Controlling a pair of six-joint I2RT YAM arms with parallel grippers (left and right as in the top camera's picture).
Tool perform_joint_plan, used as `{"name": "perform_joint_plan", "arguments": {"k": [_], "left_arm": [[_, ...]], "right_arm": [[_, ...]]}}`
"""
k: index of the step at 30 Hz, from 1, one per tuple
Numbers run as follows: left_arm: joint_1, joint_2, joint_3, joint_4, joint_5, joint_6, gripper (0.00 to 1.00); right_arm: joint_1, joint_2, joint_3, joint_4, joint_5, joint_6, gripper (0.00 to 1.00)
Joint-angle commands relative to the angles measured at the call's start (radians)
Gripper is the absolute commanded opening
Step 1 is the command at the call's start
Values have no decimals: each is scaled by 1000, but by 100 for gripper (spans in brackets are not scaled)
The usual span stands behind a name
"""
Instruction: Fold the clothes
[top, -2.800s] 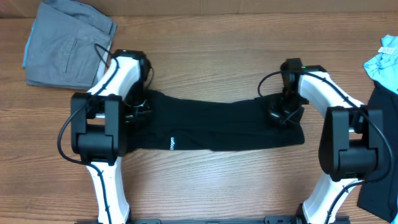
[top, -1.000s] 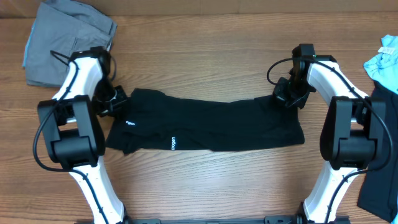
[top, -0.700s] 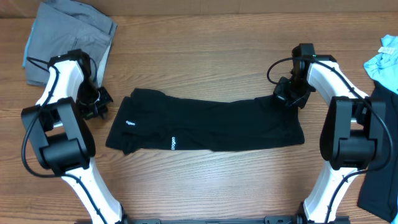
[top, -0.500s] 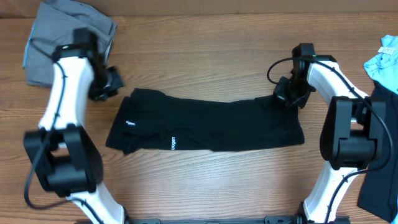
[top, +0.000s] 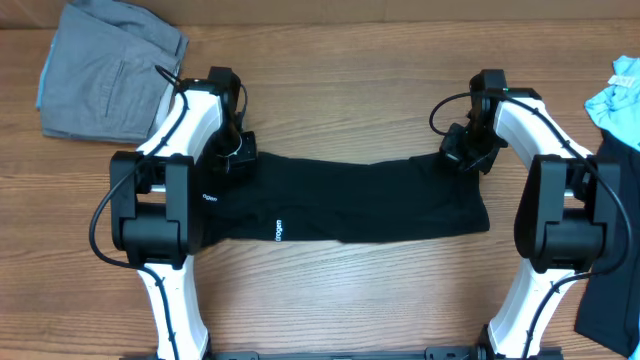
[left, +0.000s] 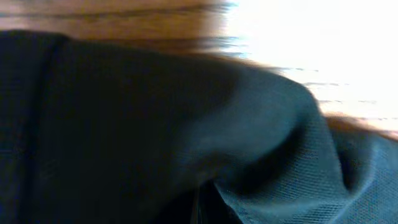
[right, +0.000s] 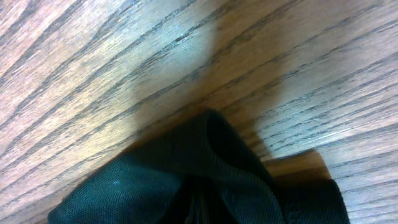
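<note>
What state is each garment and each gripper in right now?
black shirt: folded into a long band, flat on the table.
grey garment: folded, lying at the far left.
light blue garment: crumpled at the right edge.
dark garment: partly out of frame, state unclear.
left gripper: jaws shut at the shirt's left end; grip unclear, wrist view blurred.
right gripper: jaws shut on the shirt's right end.

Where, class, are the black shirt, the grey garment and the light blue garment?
black shirt (top: 350, 200): overhead view, middle of its body.
grey garment (top: 105, 75): overhead view, its centre.
light blue garment (top: 615, 105): overhead view, its visible part.
</note>
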Motion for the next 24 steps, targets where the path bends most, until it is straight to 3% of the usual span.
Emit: {"name": "perform_joint_plan", "arguments": {"k": [1, 7, 13, 21, 22, 23, 24], "left_arm": [[73, 64, -2, -10, -124, -68, 4], [236, 64, -2, -24, -127, -75, 4], [269, 60, 3, -28, -124, -67, 4], [265, -71, 150, -167, -127, -68, 4], [265, -108, 171, -187, -127, -68, 9], [264, -149, 183, -206, -127, -68, 21], [264, -175, 187, -219, -127, -67, 50]], "right_arm": [[-3, 43, -6, -9, 34, -10, 4], [22, 43, -6, 23, 31, -9, 4], [31, 43, 8, 43, 24, -5, 4], [2, -48, 219, -169, 27, 18, 4], [-4, -91, 247, -222, 27, 18, 11], [-5, -128, 253, -261, 23, 17, 38], [-5, -149, 253, -292, 24, 14, 66]]}}
